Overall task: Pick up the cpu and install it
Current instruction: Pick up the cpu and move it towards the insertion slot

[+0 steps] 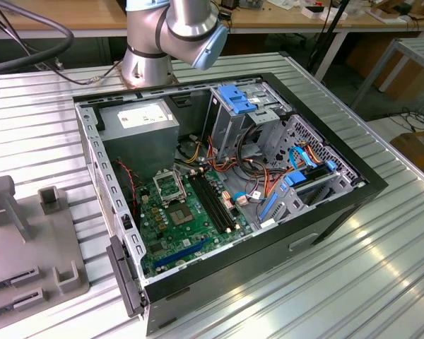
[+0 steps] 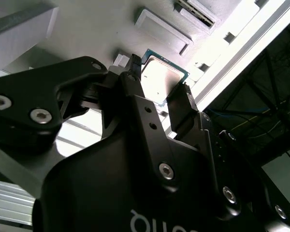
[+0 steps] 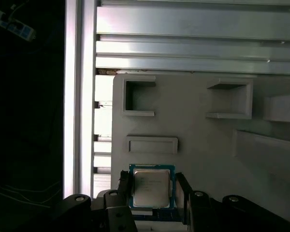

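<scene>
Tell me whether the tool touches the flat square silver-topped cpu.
Yes. In the first wrist view the tool flanks the cpu closely, in contact with both sides.

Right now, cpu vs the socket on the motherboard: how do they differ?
The cpu is silver-topped with a teal rim; the socket is a dark frame. The cpu is out at the grey fixture; the socket is inside the case. Both are square.

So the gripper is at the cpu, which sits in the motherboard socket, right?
Not in the socket. The first wrist view shows the cpu at the grey tray on the slatted table, with the gripper at it.
</scene>
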Available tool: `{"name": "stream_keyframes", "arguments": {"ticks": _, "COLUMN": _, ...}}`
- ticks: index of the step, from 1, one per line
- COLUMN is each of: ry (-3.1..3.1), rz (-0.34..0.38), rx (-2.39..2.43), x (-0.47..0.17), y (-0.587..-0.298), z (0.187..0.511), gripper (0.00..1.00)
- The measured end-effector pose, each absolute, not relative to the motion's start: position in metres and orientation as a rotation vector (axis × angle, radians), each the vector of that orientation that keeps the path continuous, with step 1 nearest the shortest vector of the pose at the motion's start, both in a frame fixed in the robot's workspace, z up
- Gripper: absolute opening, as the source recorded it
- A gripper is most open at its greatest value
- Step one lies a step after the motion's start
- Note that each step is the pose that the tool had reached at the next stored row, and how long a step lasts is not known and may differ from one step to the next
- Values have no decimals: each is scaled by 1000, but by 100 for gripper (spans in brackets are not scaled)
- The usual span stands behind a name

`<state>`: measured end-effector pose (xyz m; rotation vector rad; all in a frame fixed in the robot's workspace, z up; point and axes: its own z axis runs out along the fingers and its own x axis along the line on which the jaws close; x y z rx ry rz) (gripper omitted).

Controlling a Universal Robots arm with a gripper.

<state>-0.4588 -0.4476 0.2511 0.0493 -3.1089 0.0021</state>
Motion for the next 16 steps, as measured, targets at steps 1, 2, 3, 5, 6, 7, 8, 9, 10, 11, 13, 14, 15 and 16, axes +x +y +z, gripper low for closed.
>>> {"name": "stream_keyframes", "arguments": {"ticks": 1, "ry": -3109, "rz": 2, "rx": 49, "x": -459, "y": -448, "z": 252, "gripper": 47}}
{"name": "stream_keyframes", "arguments": {"ticks": 2, "ry": -3109, "rz": 2, "rx": 49, "x": -459, "y": -448, "z": 252, "gripper": 47}}
{"name": "stream_keyframes", "arguments": {"ticks": 3, "ry": -3109, "rz": 2, "rx": 49, "x": -459, "y": -448, "z": 253, "gripper": 47}}
{"name": "stream_keyframes", "arguments": {"ticks": 5, "ry": -3109, "rz": 2, "rx": 49, "x": -459, "y": -448, "z": 254, "gripper": 47}}
{"name": "stream_keyframes", "arguments": {"ticks": 6, "ry": -3109, "rz": 2, "rx": 49, "x": -459, "y": -448, "z": 254, "gripper": 47}}
{"name": "stream_keyframes", "arguments": {"ticks": 7, "ry": -3109, "rz": 2, "rx": 49, "x": -459, "y": -448, "z": 254, "gripper": 47}}
{"name": "stream_keyframes", "arguments": {"ticks": 8, "ry": -3109, "rz": 2, "rx": 49, "x": -459, "y": -448, "z": 255, "gripper": 47}}
{"name": "stream_keyframes", "arguments": {"ticks": 9, "ry": -3109, "rz": 2, "rx": 49, "x": -459, "y": -448, "z": 255, "gripper": 47}}
{"name": "stream_keyframes", "arguments": {"ticks": 10, "ry": -3109, "rz": 2, "rx": 49, "x": -459, "y": -448, "z": 255, "gripper": 47}}
{"name": "stream_keyframes", "arguments": {"ticks": 11, "ry": -3109, "rz": 2, "rx": 49, "x": -459, "y": -448, "z": 256, "gripper": 47}}
{"name": "stream_keyframes", "arguments": {"ticks": 13, "ry": -3108, "rz": 2, "rx": 49, "x": -459, "y": -448, "z": 257, "gripper": 47}}
{"name": "stream_keyframes", "arguments": {"ticks": 14, "ry": -3108, "rz": 2, "rx": 49, "x": -459, "y": -448, "z": 257, "gripper": 47}}
{"name": "stream_keyframes", "arguments": {"ticks": 15, "ry": -3108, "rz": 2, "rx": 49, "x": -459, "y": -448, "z": 257, "gripper": 47}}
{"name": "stream_keyframes", "arguments": {"ticks": 16, "ry": -3108, "rz": 2, "rx": 49, "x": -459, "y": -448, "z": 258, "gripper": 47}}
